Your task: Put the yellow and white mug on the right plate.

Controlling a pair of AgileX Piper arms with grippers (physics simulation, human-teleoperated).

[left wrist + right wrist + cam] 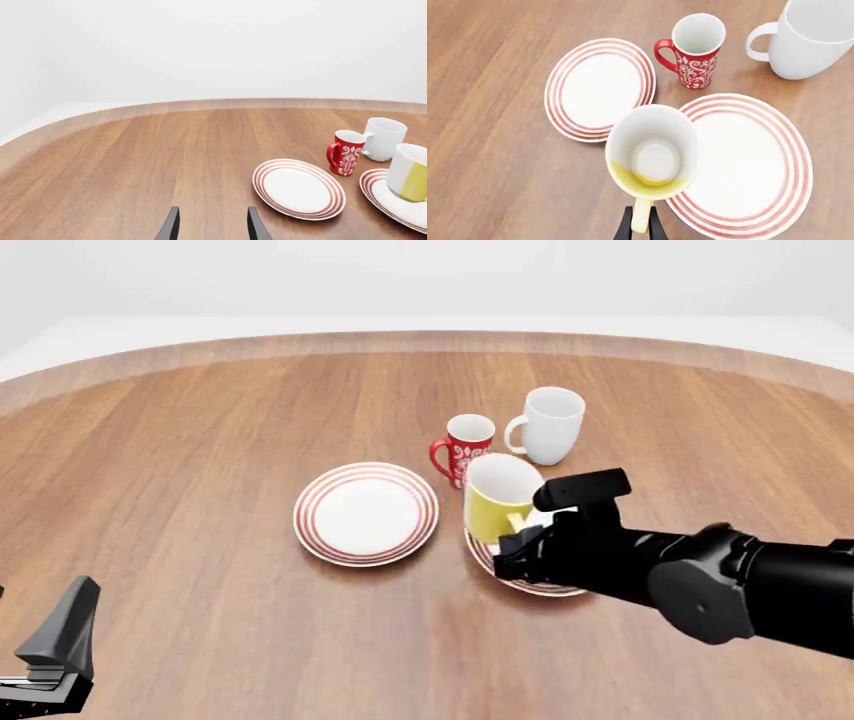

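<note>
The yellow and white mug [654, 155] has its yellow handle between the fingers of my right gripper [640, 227], which is shut on it. The mug is over the left part of the right plate [754, 165], white with red rings. I cannot tell whether it touches the plate. In the front view the mug [501, 500] is just ahead of my right gripper [518, 540], which hides most of the right plate [537, 587]. The left wrist view shows the mug [410, 172] on or just above that plate [390, 202]. My left gripper [213, 227] is open and empty, near the table's front left [60, 650].
The look-alike left plate [367, 513] lies left of the mug. A red patterned mug [467, 447] and an all-white mug [550, 425] stand just behind the right plate. The table's curved far edge [427, 340] runs across the back.
</note>
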